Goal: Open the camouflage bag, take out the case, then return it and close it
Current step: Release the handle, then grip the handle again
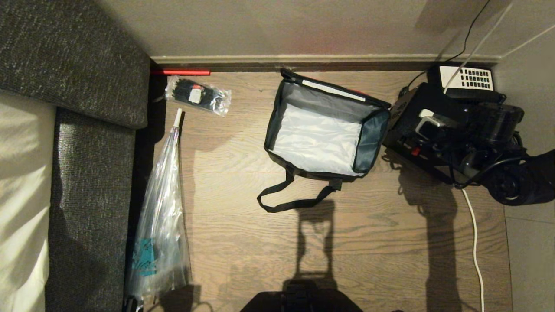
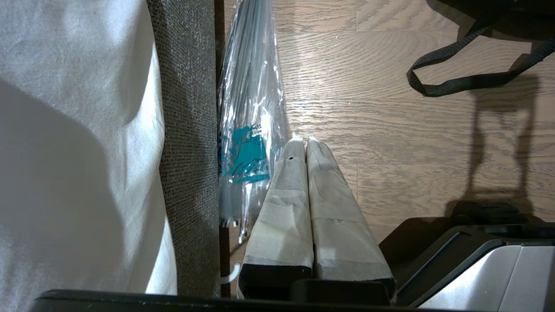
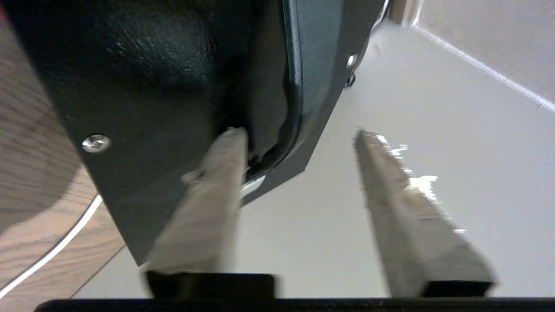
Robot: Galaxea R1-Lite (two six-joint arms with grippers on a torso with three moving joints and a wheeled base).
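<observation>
The camouflage bag (image 1: 371,135) lies open on the wood floor, its silvery lining bare and nothing inside; its black strap (image 1: 295,203) trails toward me. The case (image 1: 402,135), a glossy black box with a small red button, stands on the floor just right of the bag, partly under my right arm. Up close, my right gripper (image 3: 299,134) is open at a corner of the case (image 3: 151,86): one finger (image 3: 217,182) lies against its side, while the other is apart in front of the grey wall. My left gripper (image 2: 303,141) hangs shut and empty beside the sofa.
A dark sofa (image 1: 91,143) runs down the left side, with a long clear folded umbrella (image 1: 162,216) and a small bag of black ties (image 1: 197,93) beside it. A black-and-white telephone (image 1: 466,78) sits behind the case. A white cable (image 1: 476,242) crosses the floor at right.
</observation>
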